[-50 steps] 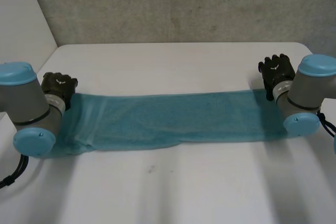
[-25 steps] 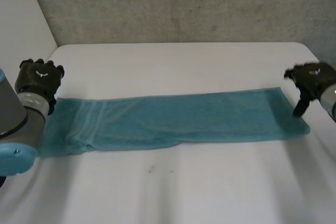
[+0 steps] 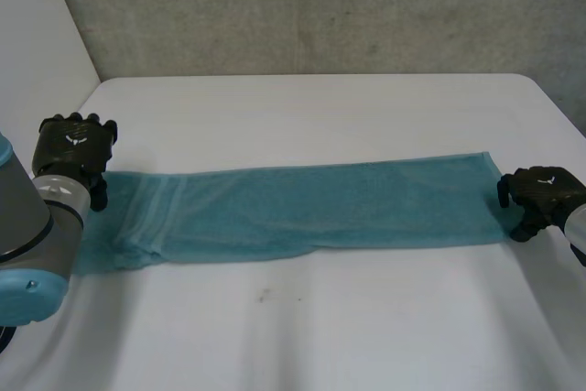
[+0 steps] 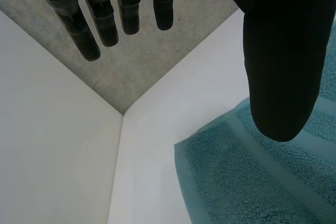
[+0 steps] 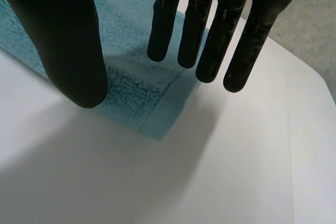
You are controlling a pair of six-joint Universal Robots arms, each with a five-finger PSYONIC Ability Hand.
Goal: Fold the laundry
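1. The long teal terry-cloth towel (image 3: 302, 206) lies flat as a narrow band across the middle of the white bench (image 3: 311, 107). Its near edge looks doubled, so I judge that one lengthwise fold is already made.
2. The left black hand (image 3: 73, 144) is at the towel's left end, by the far corner. In its own wrist view the fingers (image 4: 107, 19) hang straight and apart from the thumb, with the towel's banded corner below the thumb. The hand is wide and holds nothing.
3. The right black hand (image 3: 540, 194) is at the towel's right end, by the near corner. Its wrist view shows straight fingers (image 5: 210, 40) spread above the hemmed corner, with nothing between them and the thumb.
4. What is left, as I judge it: neither end is grasped yet. The ends must be taken and the band folded across its length, perhaps more than once, before it counts as folded.
5. No brand, label or readable writing shows on the towel or the bench. Each hand has a small pale mark on its back, too small to read.
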